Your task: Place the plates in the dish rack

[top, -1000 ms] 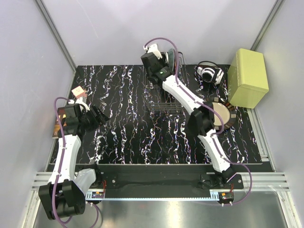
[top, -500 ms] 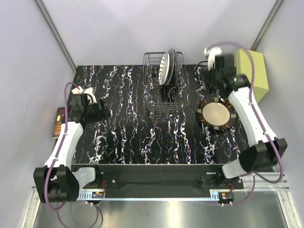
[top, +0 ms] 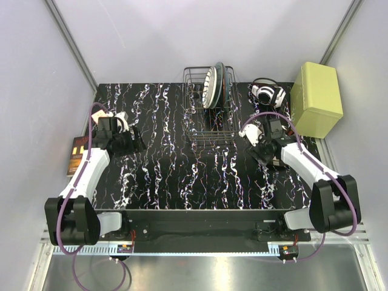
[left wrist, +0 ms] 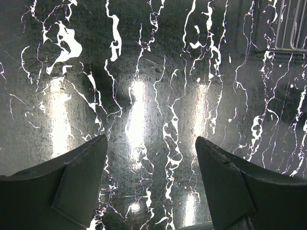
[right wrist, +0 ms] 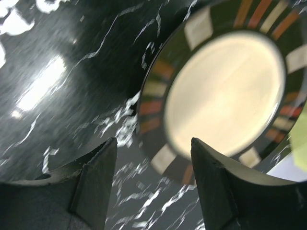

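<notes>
The black marbled table (top: 163,176) filled most of the overhead view. The wire dish rack (top: 209,140) sat at upper centre and a yellow-green box (top: 316,100) at upper right. Plates (top: 213,86) stood on edge in the far part of the rack, a pale striped one facing left with teal ones behind it.

One cream plate (right wrist: 225,91) with a striped rim lay flat on the table, filling the upper right of the right wrist view. In the overhead view the right arm covered it, at right of centre, below the box.

The right gripper (right wrist: 153,141) was spread wide and held nothing. It hung just off the plate's lower-left rim. The left gripper (left wrist: 151,139), at the left of the overhead view, was also spread and empty, over bare table.

The likely trouble was the pickup. The plate lay flat, so a finger might fail to get under the rim and only shove the plate towards the box. A pinch on the thin rim alone could let the plate swing or slip. It could also knock the standing plates when it reached the rack.
</notes>
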Available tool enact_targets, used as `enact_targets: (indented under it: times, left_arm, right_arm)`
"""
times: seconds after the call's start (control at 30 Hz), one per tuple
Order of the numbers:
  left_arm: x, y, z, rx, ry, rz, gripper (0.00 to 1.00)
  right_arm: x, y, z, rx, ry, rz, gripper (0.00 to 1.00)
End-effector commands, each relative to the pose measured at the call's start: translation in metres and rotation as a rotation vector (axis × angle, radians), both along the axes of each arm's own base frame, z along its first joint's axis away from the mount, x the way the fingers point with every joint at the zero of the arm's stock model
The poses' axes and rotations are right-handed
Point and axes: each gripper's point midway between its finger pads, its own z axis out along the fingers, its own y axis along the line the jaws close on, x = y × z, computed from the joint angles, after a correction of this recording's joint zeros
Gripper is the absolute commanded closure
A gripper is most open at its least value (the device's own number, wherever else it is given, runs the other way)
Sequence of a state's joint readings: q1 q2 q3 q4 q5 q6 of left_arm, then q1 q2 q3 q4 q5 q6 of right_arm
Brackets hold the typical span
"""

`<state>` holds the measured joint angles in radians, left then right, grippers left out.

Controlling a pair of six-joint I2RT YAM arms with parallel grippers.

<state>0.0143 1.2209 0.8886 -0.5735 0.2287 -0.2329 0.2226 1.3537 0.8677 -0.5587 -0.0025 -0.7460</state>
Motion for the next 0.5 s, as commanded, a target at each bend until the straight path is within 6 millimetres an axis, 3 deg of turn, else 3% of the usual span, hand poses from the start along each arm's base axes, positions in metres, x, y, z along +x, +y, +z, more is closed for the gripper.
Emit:
enact_targets:
  times: [0.0, 0.1, 0.3, 0.43, 0.47]
  left_arm:
    - [0.014, -0.004, 0.021, -0.017, -0.078, -0.013, 0.22]
    - [0.014, -0.002, 0.022, -0.014, -0.083, -0.007, 0.21]
    - [0.014, 0.001, 0.026, -0.006, -0.090, -0.001, 0.22]
    - [0.014, 0.004, 0.026, -0.011, -0.087, 0.010, 0.22]
    - [0.013, 0.004, 0.025, -0.015, -0.083, 0.014, 0.22]
  right_arm:
    - [0.039, 0.005, 0.005, -0.015, -0.146, 0.059, 0.31]
    - [0.045, -0.001, -0.012, -0.063, -0.130, 0.052, 0.32]
    - [0.031, -0.005, -0.044, -0.097, -0.052, 0.087, 0.35]
    - [0.030, -0.019, -0.061, -0.163, -0.036, 0.036, 0.42]
    - [0.032, -0.021, -0.063, -0.175, -0.043, 0.028, 0.48]
